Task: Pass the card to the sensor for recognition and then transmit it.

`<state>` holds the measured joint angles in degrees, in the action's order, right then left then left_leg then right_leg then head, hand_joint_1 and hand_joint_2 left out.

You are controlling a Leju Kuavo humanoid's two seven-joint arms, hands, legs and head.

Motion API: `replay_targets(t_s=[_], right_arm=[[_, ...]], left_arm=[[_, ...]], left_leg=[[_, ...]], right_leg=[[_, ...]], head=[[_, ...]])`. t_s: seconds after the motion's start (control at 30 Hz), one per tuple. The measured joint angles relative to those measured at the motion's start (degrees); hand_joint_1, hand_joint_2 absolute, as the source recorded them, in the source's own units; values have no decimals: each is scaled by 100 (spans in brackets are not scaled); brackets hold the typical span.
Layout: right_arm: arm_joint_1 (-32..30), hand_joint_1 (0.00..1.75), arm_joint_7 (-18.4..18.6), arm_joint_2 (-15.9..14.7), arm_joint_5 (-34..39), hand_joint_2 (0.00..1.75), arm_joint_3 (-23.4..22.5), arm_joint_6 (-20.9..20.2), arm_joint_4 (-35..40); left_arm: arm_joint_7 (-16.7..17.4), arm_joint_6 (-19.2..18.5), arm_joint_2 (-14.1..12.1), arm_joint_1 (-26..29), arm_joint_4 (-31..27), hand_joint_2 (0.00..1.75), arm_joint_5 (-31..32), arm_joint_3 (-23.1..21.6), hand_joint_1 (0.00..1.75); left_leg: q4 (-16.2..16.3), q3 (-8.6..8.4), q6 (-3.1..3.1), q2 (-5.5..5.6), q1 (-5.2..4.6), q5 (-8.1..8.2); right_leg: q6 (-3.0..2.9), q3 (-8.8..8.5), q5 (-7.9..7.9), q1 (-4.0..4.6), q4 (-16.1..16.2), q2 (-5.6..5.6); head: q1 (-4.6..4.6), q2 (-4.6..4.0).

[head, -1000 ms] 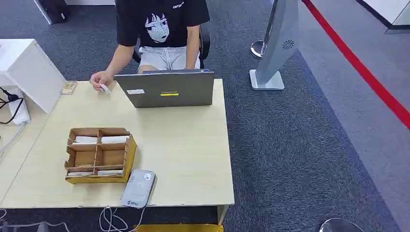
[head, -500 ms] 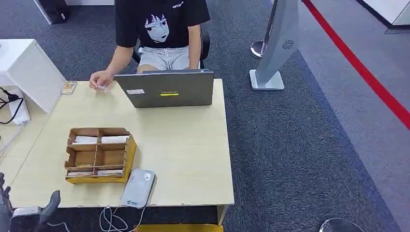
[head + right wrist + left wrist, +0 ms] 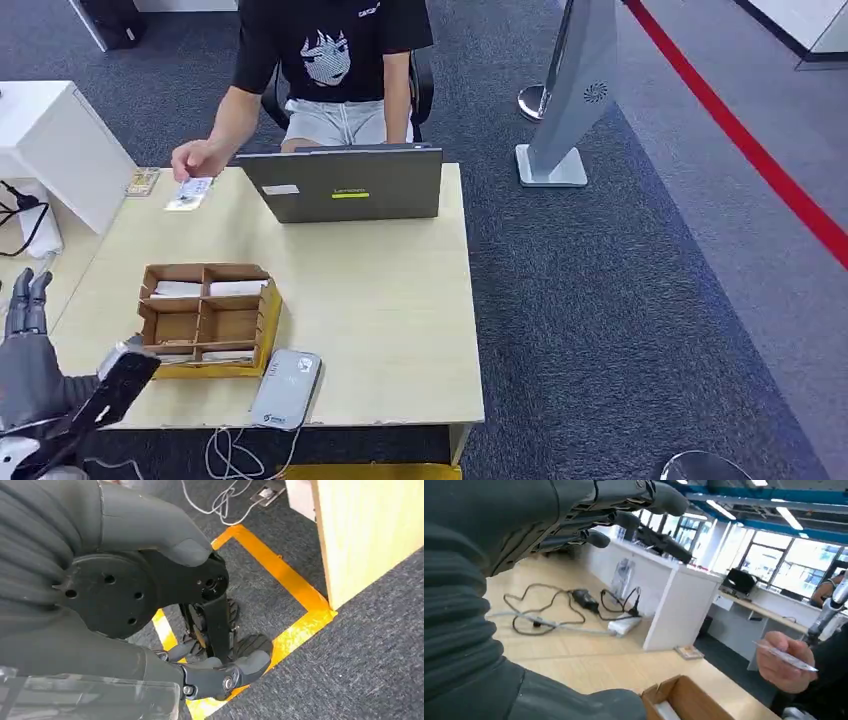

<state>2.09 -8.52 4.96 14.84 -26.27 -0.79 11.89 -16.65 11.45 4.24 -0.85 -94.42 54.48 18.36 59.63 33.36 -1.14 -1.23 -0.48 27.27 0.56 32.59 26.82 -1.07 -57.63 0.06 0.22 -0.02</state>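
Observation:
A person seated behind the table holds a white card out over its far left corner; the left wrist view shows that card pinched in the person's hand. My left hand is raised at the table's near left edge, fingers spread, with nothing in it, well short of the card. The grey card sensor lies flat at the near edge beside a cardboard organiser. My right hand hangs low beside the table leg, over the carpet, and holds nothing.
An open grey laptop stands at the far side of the wooden table. A white cabinet with cables borders the left. A small object lies at the far left corner. A standing sign is off to the right.
My left arm has come up into the head view at the lower left. The person has lifted the card off the table and holds it out toward the left.

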Motion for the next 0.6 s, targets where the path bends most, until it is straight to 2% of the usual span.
replay_targets(t_s=[0.27, 0.6], right_arm=[[31, 0, 33, 2, -229, 175, 39, -26, -2], [54, 0, 70, 13, -516, 175, 92, -74, -4]], left_arm=[[728, 131, -658, -542, 140, 175, 1252, -616, 0], [1532, 260, -1425, -1432, 953, 175, 2347, -1425, 0]], left_leg=[[0, 1, -2, -1, 0, -7], [0, 9, 2, -6, 0, -19]], right_leg=[[-4, 4, -5, 0, 0, 0], [-12, 14, -18, 0, -2, 3]], head=[[0, 0], [-2, 0]])
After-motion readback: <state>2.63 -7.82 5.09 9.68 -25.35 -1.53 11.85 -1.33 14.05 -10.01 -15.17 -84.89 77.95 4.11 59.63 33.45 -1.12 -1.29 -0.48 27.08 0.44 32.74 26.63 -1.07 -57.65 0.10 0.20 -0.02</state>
